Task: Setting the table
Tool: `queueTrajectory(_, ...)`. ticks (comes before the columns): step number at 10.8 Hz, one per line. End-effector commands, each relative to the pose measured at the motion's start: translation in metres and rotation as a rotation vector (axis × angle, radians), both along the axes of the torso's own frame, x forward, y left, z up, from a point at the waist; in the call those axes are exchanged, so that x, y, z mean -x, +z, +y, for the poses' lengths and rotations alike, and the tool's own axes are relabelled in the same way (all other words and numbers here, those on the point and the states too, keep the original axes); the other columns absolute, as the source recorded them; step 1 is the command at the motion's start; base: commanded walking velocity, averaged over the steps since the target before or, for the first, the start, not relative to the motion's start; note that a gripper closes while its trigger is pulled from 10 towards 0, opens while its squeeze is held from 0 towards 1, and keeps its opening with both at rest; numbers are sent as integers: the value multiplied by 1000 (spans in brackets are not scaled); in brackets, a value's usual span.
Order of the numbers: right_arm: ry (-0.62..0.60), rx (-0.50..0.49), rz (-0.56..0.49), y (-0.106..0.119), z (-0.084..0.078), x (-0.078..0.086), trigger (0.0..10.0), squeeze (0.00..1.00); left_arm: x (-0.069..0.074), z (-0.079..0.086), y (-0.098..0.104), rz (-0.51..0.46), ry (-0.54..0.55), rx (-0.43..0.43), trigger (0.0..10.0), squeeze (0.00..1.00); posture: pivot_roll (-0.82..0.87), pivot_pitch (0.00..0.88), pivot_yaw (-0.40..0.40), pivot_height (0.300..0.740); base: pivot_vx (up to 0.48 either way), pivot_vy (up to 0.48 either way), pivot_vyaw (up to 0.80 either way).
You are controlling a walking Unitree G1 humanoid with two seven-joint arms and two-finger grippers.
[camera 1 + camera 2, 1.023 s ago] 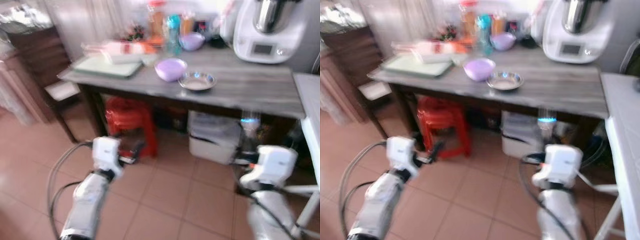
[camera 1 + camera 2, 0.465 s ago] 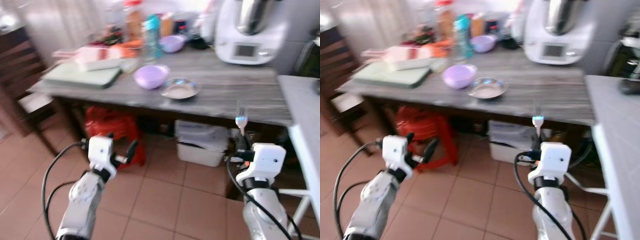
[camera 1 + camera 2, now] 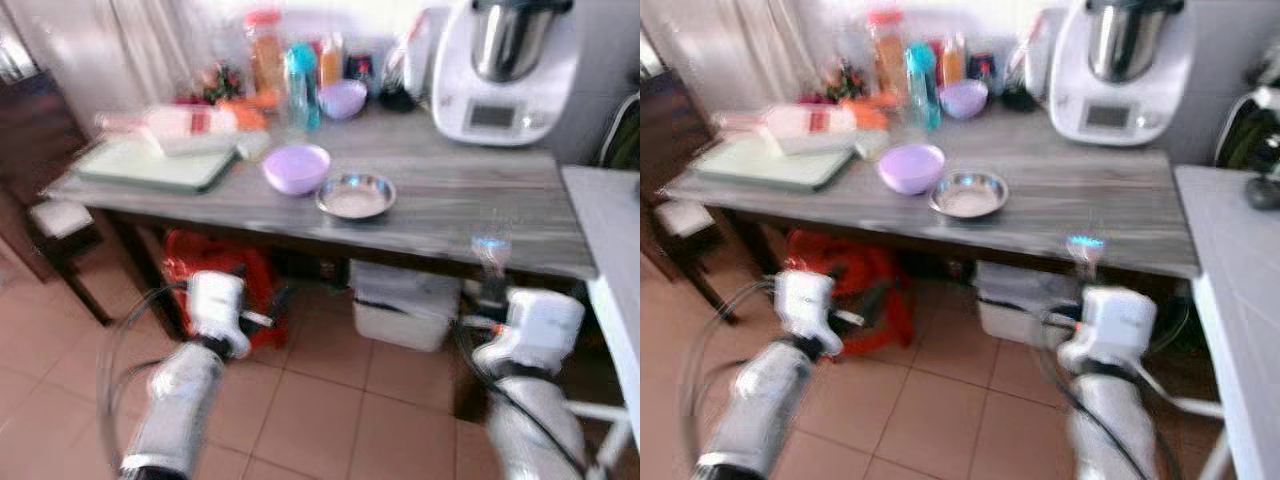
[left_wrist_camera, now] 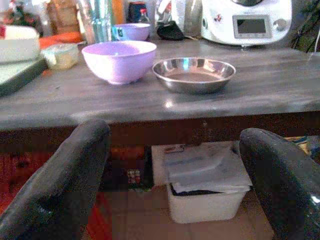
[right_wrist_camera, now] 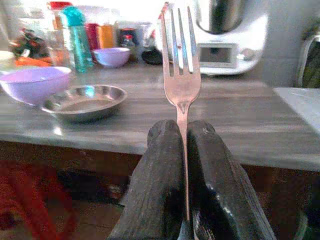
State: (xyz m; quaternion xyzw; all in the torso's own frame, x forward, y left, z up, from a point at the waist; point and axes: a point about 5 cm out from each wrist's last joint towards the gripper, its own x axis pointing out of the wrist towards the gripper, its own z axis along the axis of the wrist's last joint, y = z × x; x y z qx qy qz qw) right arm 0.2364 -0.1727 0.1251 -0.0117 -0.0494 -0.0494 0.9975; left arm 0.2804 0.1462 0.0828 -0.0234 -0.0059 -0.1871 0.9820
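Left gripper [image 4: 175,185] fingers spread, right gripper [image 5: 184,135] fingers pinched together

Bowl [image 3: 296,167] seemingly just left of dish [image 3: 355,195]; both on table [image 3: 480,200].

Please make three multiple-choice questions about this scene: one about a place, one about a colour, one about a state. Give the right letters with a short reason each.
1. Where does the steel dish stand?
A. on the floor
B. on the table, beside the near purple bowl
C. on the red stool

2. What colour is the bowl nearest the steel dish?
A. purple
B. green
C. black

3. How is the right gripper?
A. open and empty
B. shut on a spoon
C. shut on a fork

Answers:
1 B: the steel dish sits on the table, right of the bowl.
2 A: that bowl is pale purple.
3 C: the right gripper pinches the fork about level, tines ahead; the left gripper is open and empty.
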Motion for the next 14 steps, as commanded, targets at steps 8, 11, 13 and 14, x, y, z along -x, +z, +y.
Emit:
queueTrajectory(8,-46,-82,39,-10,-3,-3,10000,0,-2,-8,3,-9,-28,2,10000,0,6,0,75,740,326,0,0)
queueTrajectory(11,-40,-107,55,-14,1,-3,10000,0,-1,-5,3,-7,-32,-13,10000,0,8,0,80,740,324,0,0)
queueTrajectory(13,-23,-137,66,-14,4,-7,10000,0,0,1,3,-15,2,-9,10000,0,8,0,76,740,139,0,0)
queueTrajectory(14,-24,-146,69,-14,5,-9,10000,0,1,3,2,-16,6,-17,10000,0,8,0,74,740,0,0,0)
